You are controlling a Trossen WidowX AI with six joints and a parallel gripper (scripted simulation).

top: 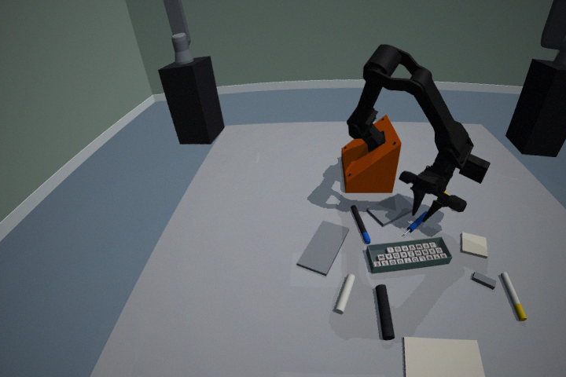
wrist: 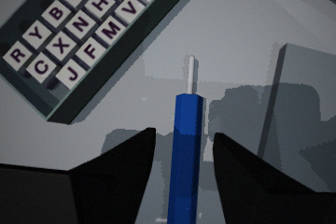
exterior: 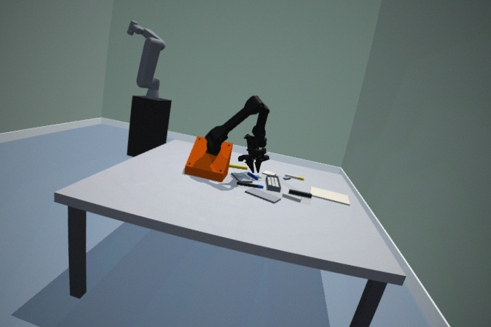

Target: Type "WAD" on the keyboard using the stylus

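The blue stylus lies on the desk with its thin pale tip pointing toward the keyboard side. My gripper is open and points down just above the stylus. In the wrist view the blue body runs between the two fingers, with a gap on each side. The green keyboard with white letter keys lies in front of the stylus. The wrist view shows the R, Y, B, C, X, N, J, F, M and V keys; W, A and D are outside it.
A black pen with a blue end lies beside the keyboard. A grey plate lies close to the stylus. A cream pad, a black cylinder and a white cylinder lie around the keyboard.
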